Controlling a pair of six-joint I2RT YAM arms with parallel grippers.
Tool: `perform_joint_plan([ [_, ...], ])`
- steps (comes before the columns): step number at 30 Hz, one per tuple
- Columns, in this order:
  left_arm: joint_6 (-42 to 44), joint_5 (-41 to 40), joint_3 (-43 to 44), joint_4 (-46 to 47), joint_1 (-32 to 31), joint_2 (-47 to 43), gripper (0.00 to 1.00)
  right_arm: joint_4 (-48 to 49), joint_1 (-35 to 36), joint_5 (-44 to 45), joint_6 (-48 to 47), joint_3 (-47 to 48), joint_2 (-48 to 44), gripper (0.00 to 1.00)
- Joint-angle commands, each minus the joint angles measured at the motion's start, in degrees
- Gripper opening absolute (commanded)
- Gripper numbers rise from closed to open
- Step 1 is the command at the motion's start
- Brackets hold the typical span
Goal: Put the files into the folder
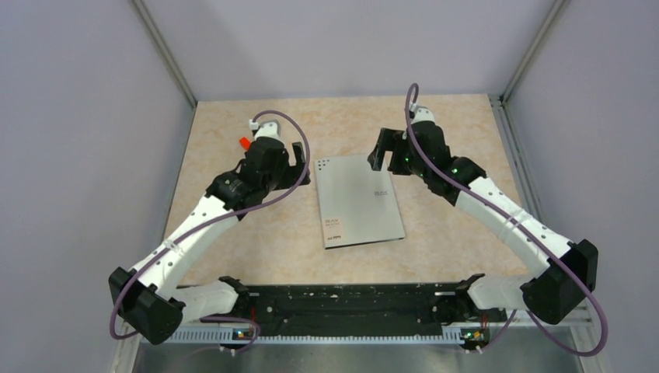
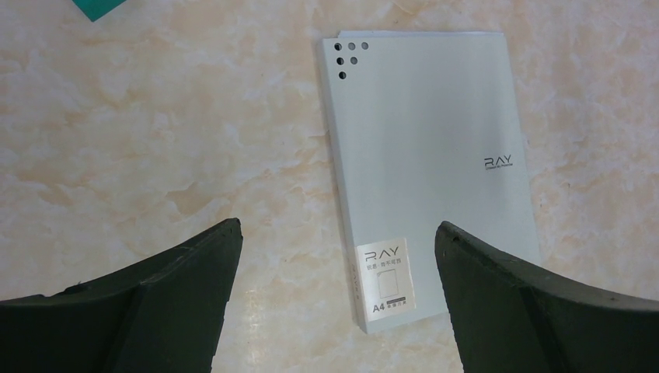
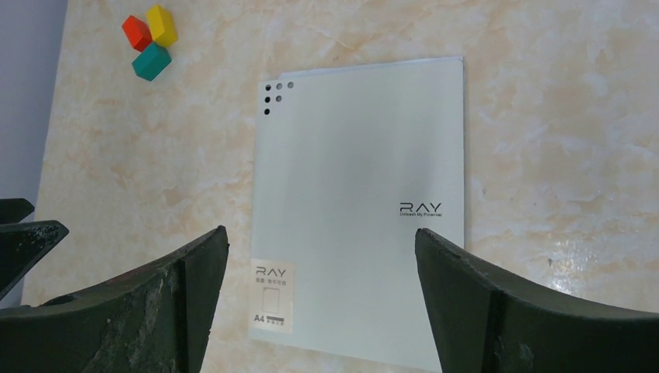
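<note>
Your folder (image 1: 361, 200) lies closed at mid-table. No loose files show, only a pale sliver at its far edge, so they look already inside. Above it, the left gripper (image 2: 338, 229) and right gripper (image 3: 320, 233) hover wide open and empty. The next move is likely just to retreat. The table (image 1: 451, 124) is marbled, with coloured blocks (image 3: 151, 39) at far left and grey walls beyond.

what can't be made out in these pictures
- Files: none lie loose; the closed cover of the folder hides its inside in all views.
- Blocks: in the top view the left arm hides all but a red block; the left wrist view's top edge cuts off the teal block.
- Fine print on the folder's label: too small everywhere.
</note>
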Motion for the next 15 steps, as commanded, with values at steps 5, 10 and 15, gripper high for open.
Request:
perform_joint_plan([
  [5, 0.3, -0.3, -0.6, 1.8, 0.2, -1.9, 0.99, 2.0, -0.4, -0.2, 0.4, -0.5, -0.4, 0.89],
  [10, 0.2, 0.1, -0.9, 2.0, 0.2, -2.0, 0.99, 2.2, -0.4, -0.4, 0.6, -0.6, -0.4, 0.89],
  [15, 0.0, 0.1, -1.1, 2.2, 0.1, -2.2, 0.99, 2.2, -0.4, -0.3, 0.4, -0.7, -0.5, 0.89],
])
